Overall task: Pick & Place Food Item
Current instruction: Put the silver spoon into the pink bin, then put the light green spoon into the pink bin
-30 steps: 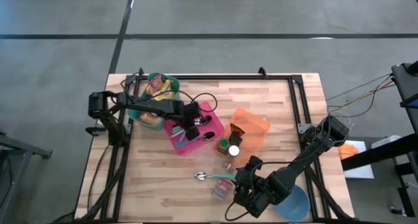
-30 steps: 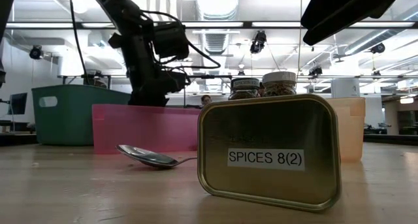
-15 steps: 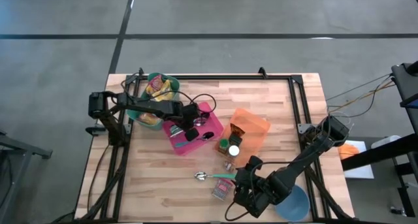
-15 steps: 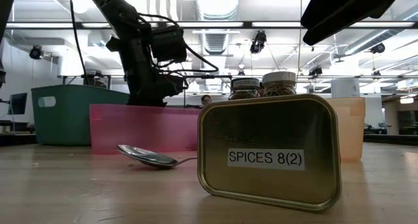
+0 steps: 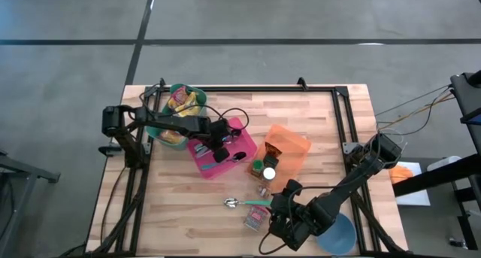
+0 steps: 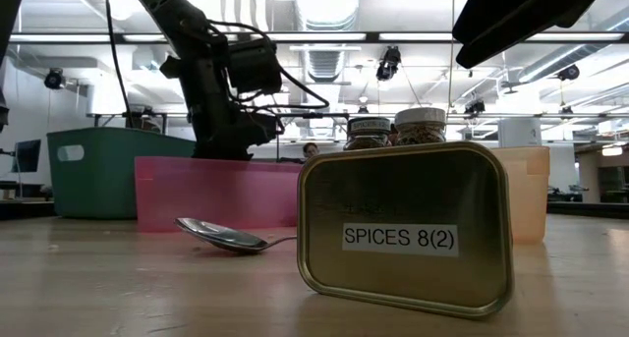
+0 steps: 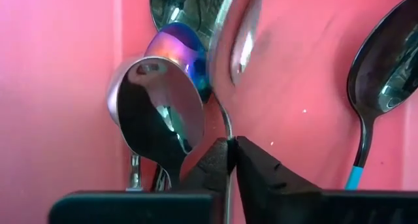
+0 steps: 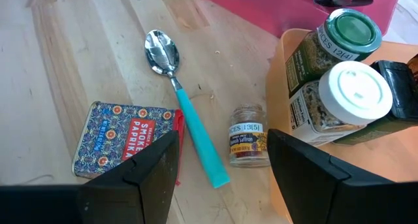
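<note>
Two arms in view, basically nothing moved since a second ago. Left gripper (image 7: 232, 160) still sits down in the pink bin (image 5: 203, 162), jaws pinched on a spoon handle (image 7: 225, 119). Right gripper (image 8: 222, 168) hovers, jaws apart, over the paprika tin (image 8: 124, 138) and saffron jar (image 8: 247, 144), near edge of the worktop (image 5: 316, 115).

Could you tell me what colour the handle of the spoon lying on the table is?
Teal; the spoon shows best in the right wrist view.
</note>
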Controlling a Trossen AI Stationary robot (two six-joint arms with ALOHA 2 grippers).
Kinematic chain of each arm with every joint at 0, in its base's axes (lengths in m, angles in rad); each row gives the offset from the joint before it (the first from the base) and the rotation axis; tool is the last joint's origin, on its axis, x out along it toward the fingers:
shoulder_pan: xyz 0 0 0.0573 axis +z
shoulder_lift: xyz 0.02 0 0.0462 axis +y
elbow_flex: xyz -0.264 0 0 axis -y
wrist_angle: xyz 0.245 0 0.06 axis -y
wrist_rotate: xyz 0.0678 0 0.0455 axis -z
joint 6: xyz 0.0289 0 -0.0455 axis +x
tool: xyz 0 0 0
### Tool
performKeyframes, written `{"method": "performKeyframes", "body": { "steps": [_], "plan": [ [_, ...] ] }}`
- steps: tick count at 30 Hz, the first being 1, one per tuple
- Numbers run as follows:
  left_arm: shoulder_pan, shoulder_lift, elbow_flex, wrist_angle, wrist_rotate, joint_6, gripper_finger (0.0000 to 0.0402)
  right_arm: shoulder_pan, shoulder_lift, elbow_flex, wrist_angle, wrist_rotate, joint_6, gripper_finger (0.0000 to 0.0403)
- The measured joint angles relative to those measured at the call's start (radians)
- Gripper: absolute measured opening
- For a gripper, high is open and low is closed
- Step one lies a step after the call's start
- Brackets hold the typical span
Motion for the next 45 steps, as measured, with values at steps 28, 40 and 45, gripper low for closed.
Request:
{"method": "performKeyframes", "body": {
  "steps": [28, 40, 45],
  "plan": [
    [-0.074, -0.057, 0.137, -0.295, 0.056, -0.037, 0.0203, 0.001, 0.000, -0.004, 0.002, 0.013, 0.000, 0.0228],
    [-0.312, -0.262, 0.137, -0.290, 0.000, -0.159, 0.0203, -0.002, 0.000, -0.004, 0.016, 0.015, -0.003, 0.0228],
    [-0.464, -0.281, 0.137, -0.283, -0.061, -0.171, 0.0203, -0.013, 0.000, -0.004, 0.024, 0.016, -0.003, 0.0228]
  ]
}}
